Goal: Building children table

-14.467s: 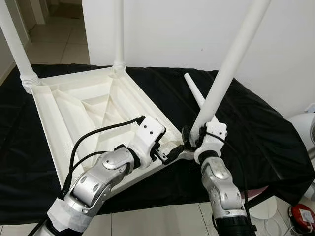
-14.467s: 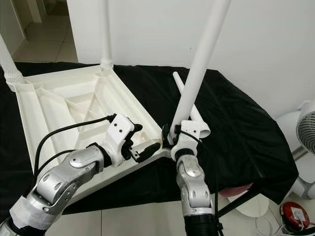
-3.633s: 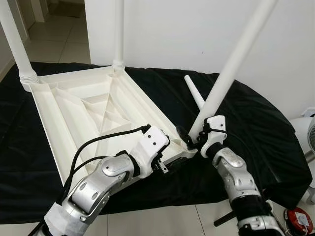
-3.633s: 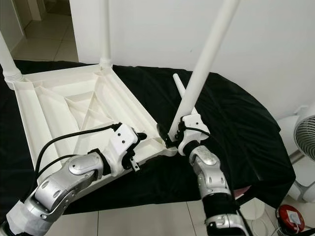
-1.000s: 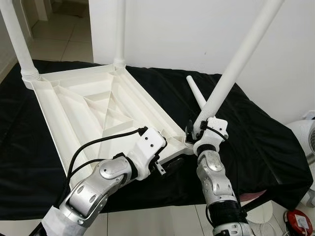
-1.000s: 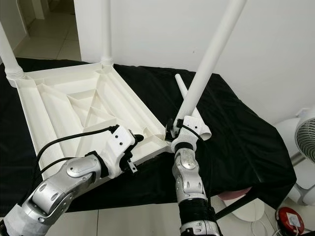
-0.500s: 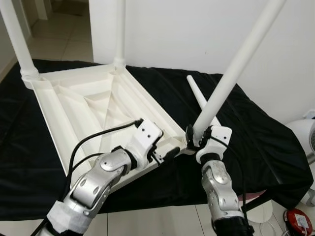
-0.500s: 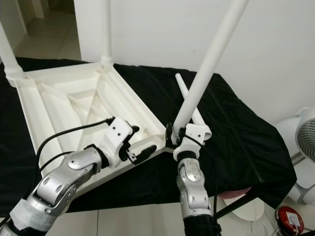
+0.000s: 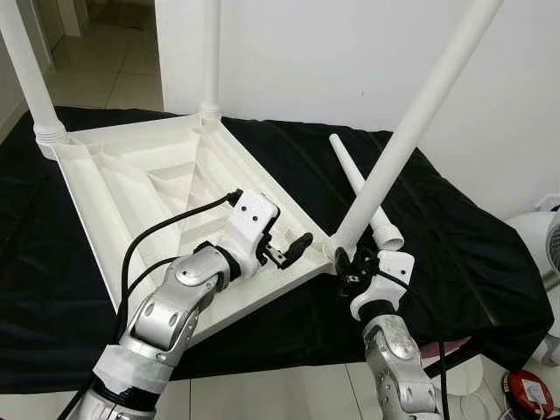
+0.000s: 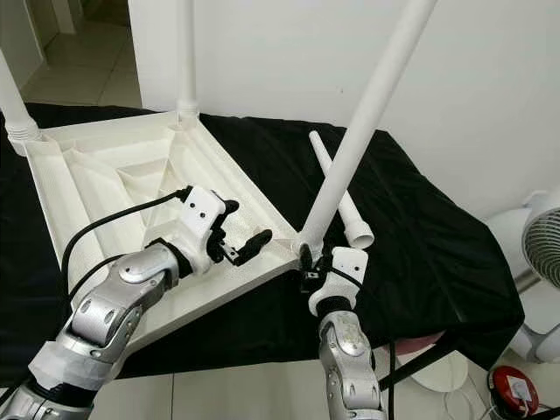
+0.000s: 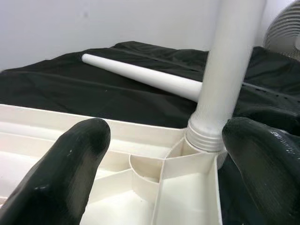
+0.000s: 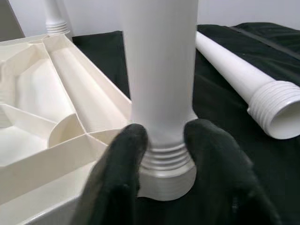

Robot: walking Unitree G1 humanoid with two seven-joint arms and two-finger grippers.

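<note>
Black left fingers point(image 9: 291, 248) now lifted off tabletop point(image 9: 131, 188).

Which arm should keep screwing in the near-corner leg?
Right. The right gripper is already just in front of the leg's threaded base, in the upturned tabletop's corner socket. The left gripper hangs open beside it, touching nothing, better used to steady the tabletop.

Loose leg point(image 9: 361, 189) on black cloth point(image 9: 455, 236) beside the corner socket point(image 9: 331, 251)
</note>
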